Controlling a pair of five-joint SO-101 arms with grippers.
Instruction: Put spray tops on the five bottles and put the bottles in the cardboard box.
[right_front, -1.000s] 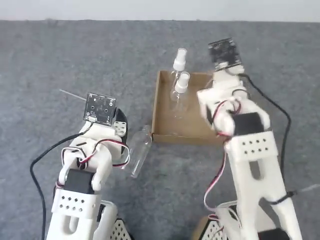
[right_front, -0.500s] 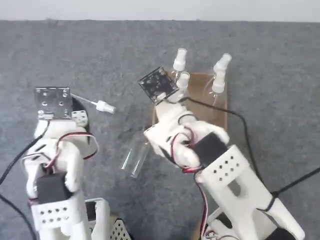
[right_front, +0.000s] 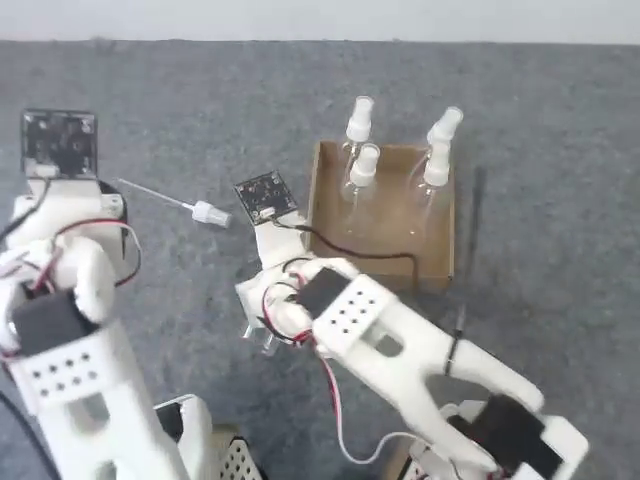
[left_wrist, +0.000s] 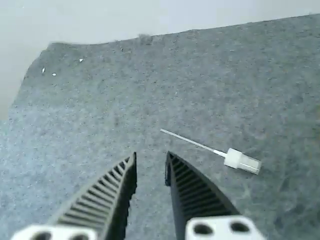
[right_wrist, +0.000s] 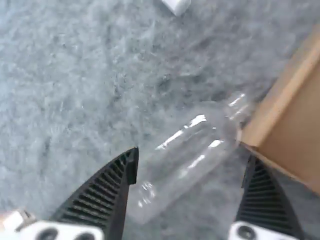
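the right gripper (right_wrist: 190, 156), spread wide, hung over the clear plastic bottle (right_wrist: 186, 150), which lay on its side slanting between the fingers, neck toward the brown cardboard box (right_wrist: 290, 130).

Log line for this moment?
cardboard box: four capped bottles | clear plastic bottle: uncapped, lying beside box | white spray top: loose on grey felt | right gripper: open over bottle | left gripper: mostly closed, empty
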